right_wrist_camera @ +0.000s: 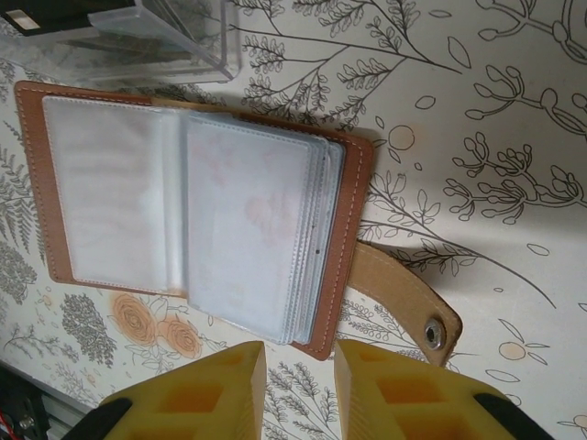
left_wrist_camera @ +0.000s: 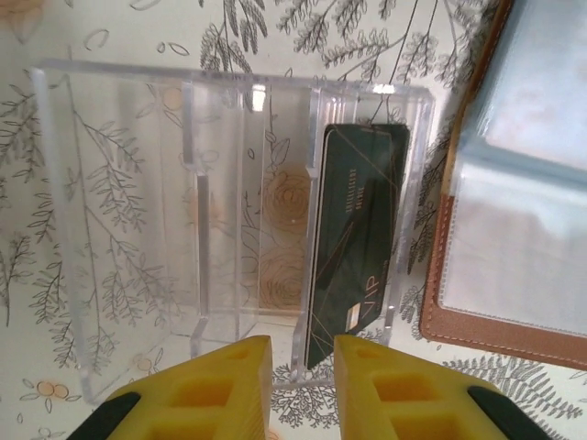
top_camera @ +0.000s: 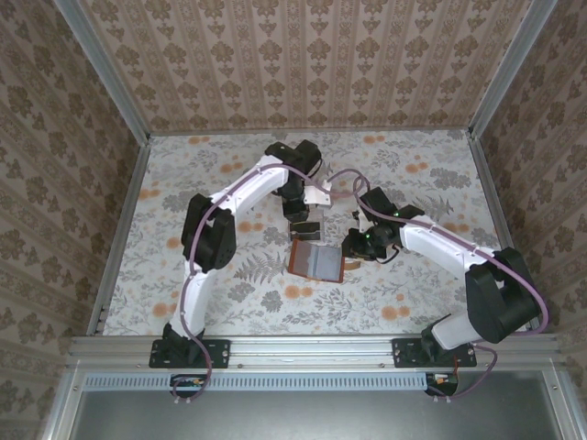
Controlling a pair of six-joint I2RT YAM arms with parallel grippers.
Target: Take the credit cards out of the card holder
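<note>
The card holder (top_camera: 316, 261), a reddish-brown wallet, lies open on the table with its pale plastic sleeves (right_wrist_camera: 248, 220) facing up. Its strap tab (right_wrist_camera: 404, 293) points away from it. One dark green credit card (left_wrist_camera: 358, 238) stands in the near slot of a clear tray (left_wrist_camera: 138, 211). My left gripper (left_wrist_camera: 303, 385) is open just beyond and above that slot, with nothing between its fingers. My right gripper (right_wrist_camera: 300, 390) hovers open by the wallet's corner nearest the strap and holds nothing. I cannot make out any cards inside the sleeves.
The clear tray (right_wrist_camera: 138, 41) stands right beside the wallet's far edge. The wallet's edge (left_wrist_camera: 523, 229) lies just in front of the tray. The floral table (top_camera: 431, 284) is walled on three sides, with free room to the left of both arms.
</note>
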